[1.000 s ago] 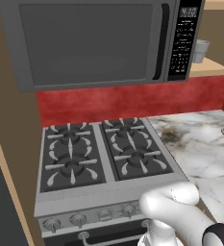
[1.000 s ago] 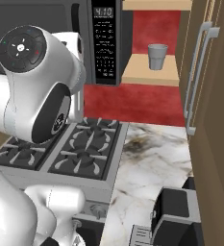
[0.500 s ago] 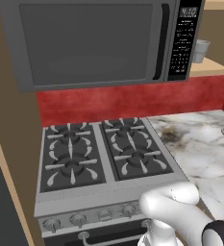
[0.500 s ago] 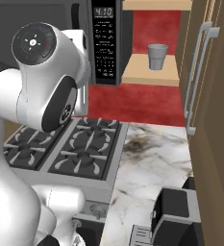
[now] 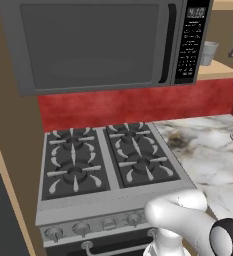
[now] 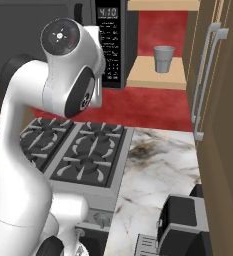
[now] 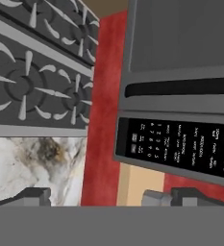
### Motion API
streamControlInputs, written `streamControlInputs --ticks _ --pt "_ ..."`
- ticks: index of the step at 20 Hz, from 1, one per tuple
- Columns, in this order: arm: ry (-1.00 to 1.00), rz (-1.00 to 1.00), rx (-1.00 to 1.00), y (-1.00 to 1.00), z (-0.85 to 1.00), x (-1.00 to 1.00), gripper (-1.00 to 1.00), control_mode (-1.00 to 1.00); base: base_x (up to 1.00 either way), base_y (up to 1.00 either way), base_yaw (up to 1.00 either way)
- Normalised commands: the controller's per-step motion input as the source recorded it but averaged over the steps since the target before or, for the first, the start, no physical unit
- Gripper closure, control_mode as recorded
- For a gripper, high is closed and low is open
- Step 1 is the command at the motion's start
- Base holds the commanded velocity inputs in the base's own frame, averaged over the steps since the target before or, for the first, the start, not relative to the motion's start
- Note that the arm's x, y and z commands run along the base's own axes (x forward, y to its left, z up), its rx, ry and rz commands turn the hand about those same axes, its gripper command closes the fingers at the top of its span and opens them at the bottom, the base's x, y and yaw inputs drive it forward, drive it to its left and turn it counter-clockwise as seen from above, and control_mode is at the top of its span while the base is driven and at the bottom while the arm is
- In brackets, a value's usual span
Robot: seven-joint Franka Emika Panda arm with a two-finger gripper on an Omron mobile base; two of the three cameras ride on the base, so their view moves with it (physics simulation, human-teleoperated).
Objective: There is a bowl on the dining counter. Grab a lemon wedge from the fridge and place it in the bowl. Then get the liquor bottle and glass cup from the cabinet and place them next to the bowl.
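The glass cup [image 6: 163,58], a small grey tumbler, stands upright on the tan wood shelf of the cabinet [image 6: 155,77], just right of the microwave; it also sits at the far right of the left base view, glass cup [image 5: 208,52]. My gripper [image 7: 96,197] is open with nothing between its fingertips [image 7: 34,194]. The rolled hand view faces the microwave's control panel [image 7: 180,149], with a strip of the tan shelf [image 7: 137,185] beside it. My white arm [image 6: 68,75] rises in front of the microwave, left of the cup and apart from it.
A dark grey microwave [image 5: 98,45] hangs over a black gas stove [image 5: 108,160] with a red backsplash [image 6: 153,107]. A marbled counter [image 6: 158,170] runs right of the stove. A tall tan door with grey bar handles [image 6: 205,85] stands at the right, and a dark appliance [image 6: 183,227] sits near the front.
My upper arm has swung to the right and straightened up in the right base view. The gripper has stayed open, and the cup and the rest of the scene are unmoved.
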Motion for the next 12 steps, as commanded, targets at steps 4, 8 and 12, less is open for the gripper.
streamControlInputs --ticks 4,8,12 --pt "-0.01 0.0 0.0 -0.11 0.02 0.53 -1.0 -1.0 0.0 0.0 0.0" --pt "0.0 0.0 0.0 -0.21 0.04 0.42 -1.0 -1.0 0.0 0.0 0.0" --pt "-0.04 0.01 -0.01 -0.33 0.02 0.26 -1.0 -1.0 0.0 0.0 0.0"
